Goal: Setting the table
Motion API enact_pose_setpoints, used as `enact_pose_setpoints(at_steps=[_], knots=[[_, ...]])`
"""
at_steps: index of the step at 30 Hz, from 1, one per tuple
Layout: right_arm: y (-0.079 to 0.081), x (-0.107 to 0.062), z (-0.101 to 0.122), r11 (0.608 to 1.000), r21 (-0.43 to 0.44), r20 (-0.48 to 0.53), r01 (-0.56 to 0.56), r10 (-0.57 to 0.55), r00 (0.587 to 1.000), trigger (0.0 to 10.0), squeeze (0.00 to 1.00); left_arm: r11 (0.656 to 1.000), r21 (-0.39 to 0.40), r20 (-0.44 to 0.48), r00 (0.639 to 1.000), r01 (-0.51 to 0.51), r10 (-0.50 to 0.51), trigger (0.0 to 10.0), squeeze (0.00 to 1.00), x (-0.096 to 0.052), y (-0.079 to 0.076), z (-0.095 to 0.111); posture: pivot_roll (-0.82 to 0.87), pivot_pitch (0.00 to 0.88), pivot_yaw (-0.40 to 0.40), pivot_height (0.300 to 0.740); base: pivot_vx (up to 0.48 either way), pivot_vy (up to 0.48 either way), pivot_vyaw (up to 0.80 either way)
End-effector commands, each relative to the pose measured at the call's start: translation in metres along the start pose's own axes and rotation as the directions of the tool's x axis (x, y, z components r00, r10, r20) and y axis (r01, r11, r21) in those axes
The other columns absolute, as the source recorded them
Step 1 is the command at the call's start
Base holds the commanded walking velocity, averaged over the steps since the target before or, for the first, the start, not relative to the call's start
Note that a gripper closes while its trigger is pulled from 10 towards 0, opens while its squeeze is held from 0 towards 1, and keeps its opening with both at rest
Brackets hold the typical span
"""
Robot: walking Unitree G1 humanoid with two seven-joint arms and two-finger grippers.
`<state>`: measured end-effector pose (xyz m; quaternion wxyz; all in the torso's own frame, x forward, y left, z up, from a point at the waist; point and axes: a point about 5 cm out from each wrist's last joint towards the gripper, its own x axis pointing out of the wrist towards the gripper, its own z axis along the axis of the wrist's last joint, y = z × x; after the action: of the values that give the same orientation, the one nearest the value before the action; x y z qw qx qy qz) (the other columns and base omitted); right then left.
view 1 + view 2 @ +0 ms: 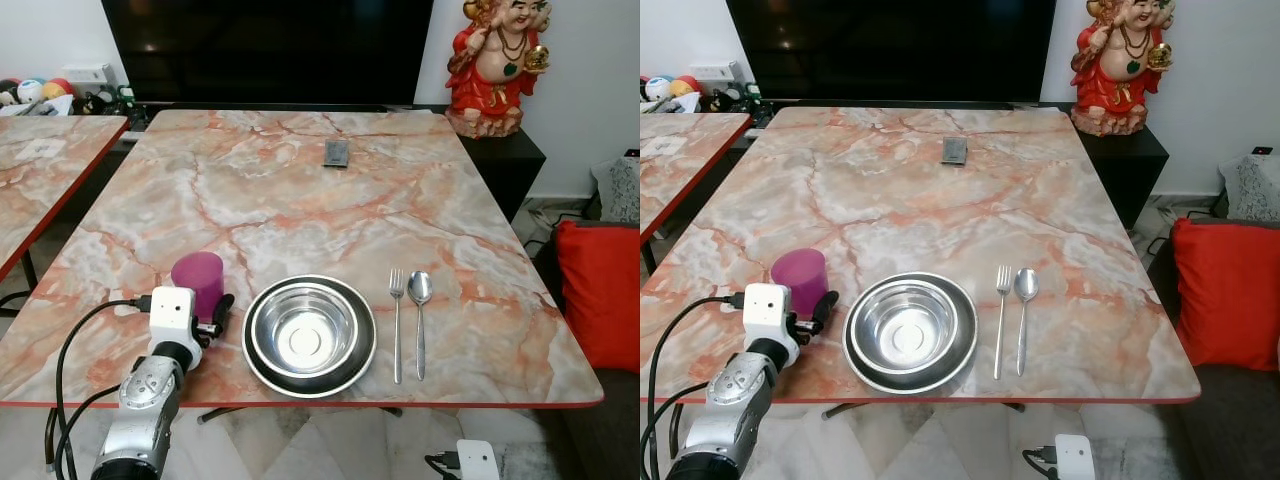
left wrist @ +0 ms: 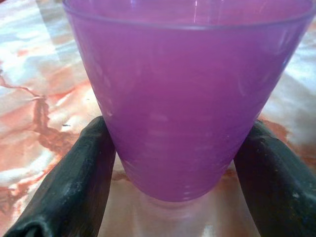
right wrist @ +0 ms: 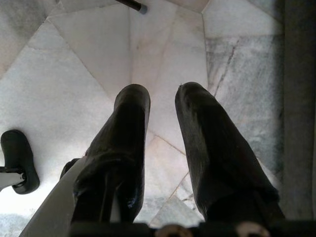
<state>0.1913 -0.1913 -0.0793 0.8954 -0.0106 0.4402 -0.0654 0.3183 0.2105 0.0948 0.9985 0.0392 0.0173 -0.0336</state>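
Left gripper (image 2: 170, 163) is at the purple cup (image 1: 198, 281), jaws clasping its base on either side as it stands upright on the worktop (image 1: 300, 200) just left of the steel bowl (image 1: 308, 335) (fork (image 1: 397, 325) and spoon (image 1: 420, 320) lie to the bowl's right). Best bet: loosen gently and back straight out, so nothing tips; right gripper (image 3: 163, 128) hangs slightly parted over the floor

No writing to read anywhere here. The purple cup (image 2: 187, 98) is plain, the steel bowl (image 1: 305, 335) carries no mark, and the small dark object (image 1: 337, 153) lying far up the table (image 1: 300, 200) is too small to make out any label.
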Motion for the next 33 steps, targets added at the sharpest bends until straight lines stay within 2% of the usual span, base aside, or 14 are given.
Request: enact_pose_setpoints(at_steps=[1, 6, 12, 23, 28, 30, 33], knots=[[0.001, 0.000, -0.001, 1.000, 0.011, -0.010, -0.002, 0.003, 1.000, 10.0, 0.00, 1.000, 0.009, -0.037, 0.999, 0.022, -0.022, 10.0, 0.00, -0.003, -0.001, -0.007, -0.04, 0.104, 0.000, 0.740, 0.000, 0.000, 0.00], [0.002, 0.000, -0.001, 1.000, 0.010, -0.009, -0.002, 0.002, 1.000, 10.0, 0.00, 0.997, 0.005, -0.055, 0.996, 0.077, -0.077, 10.0, 0.00, -0.009, -0.006, -0.010, -0.04, 0.105, 0.000, 0.740, 0.000, 0.000, 0.00], [0.002, 0.000, -0.001, 1.000, 0.009, -0.009, -0.004, 0.004, 1.000, 10.0, 0.00, 0.997, 0.006, -0.058, 0.996, 0.073, -0.073, 10.0, 0.00, -0.013, -0.004, -0.011, -0.03, 0.105, 0.000, 0.740, 0.000, 0.000, 0.00], [0.002, 0.000, -0.001, 1.000, 0.004, -0.009, -0.007, 0.007, 1.000, 10.0, 0.00, 0.995, 0.052, -0.092, 0.993, 0.083, -0.078, 10.0, 0.00, -0.020, 0.001, -0.011, -0.03, 0.104, 0.000, 0.740, 0.000, 0.000, 0.00], [0.002, 0.000, -0.001, 1.000, -0.006, -0.009, -0.011, 0.011, 1.000, 10.0, 0.00, 0.997, 0.024, -0.115, 0.990, 0.080, -0.077, 10.0, 0.00, -0.022, 0.001, -0.013, -0.03, 0.096, 0.001, 0.740, 0.000, 0.000, 0.00], [0.002, 0.000, -0.001, 1.000, -0.007, -0.009, -0.012, 0.012, 1.000, 10.0, 0.00, 0.996, -0.039, -0.143, 0.986, 0.081, -0.086, 10.0, 0.00, -0.023, -0.001, -0.017, -0.03, 0.092, 0.001, 0.740, 0.000, 0.000, 0.00], [0.002, 0.000, -0.001, 1.000, -0.008, -0.009, -0.012, 0.012, 1.000, 10.0, 0.00, 0.994, -0.078, -0.156, 0.984, 0.077, -0.088, 10.0, 0.00, -0.024, -0.002, -0.019, -0.03, 0.090, 0.000, 0.740, 0.000, 0.000, 0.00]])
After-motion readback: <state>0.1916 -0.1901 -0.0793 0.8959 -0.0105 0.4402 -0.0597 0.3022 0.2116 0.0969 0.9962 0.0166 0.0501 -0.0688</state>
